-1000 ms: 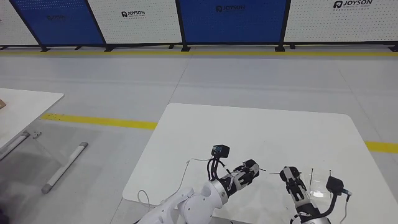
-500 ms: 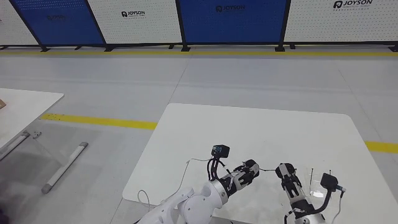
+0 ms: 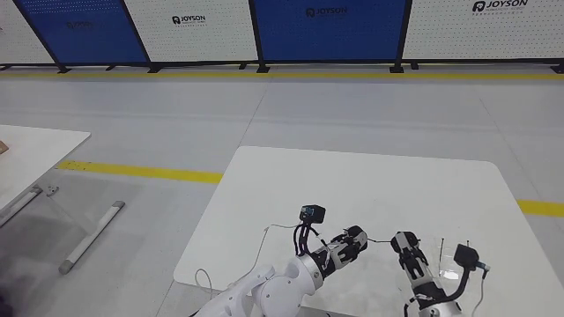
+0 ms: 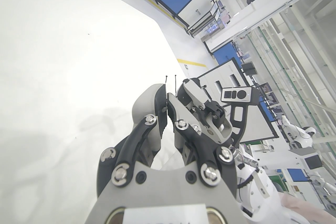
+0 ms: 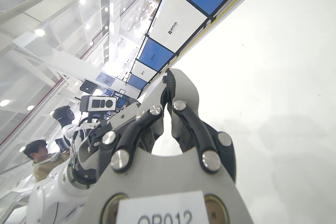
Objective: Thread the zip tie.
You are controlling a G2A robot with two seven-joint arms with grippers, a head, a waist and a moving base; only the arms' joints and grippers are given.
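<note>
Both are pinched narrow on two zip ties (image 5: 166,78), one in each, whose ends meet in the gap between them: the left tool (image 4: 167,101) on the strap, the right tool (image 5: 168,89) seemingly on the other strap. I'd advance the left one slowly, keeping the tip square to the slot.

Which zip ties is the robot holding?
The two zip ties, one in each gripper, that meet end to end between them. The two loose zip ties stand upright on the table, untouched.
</note>
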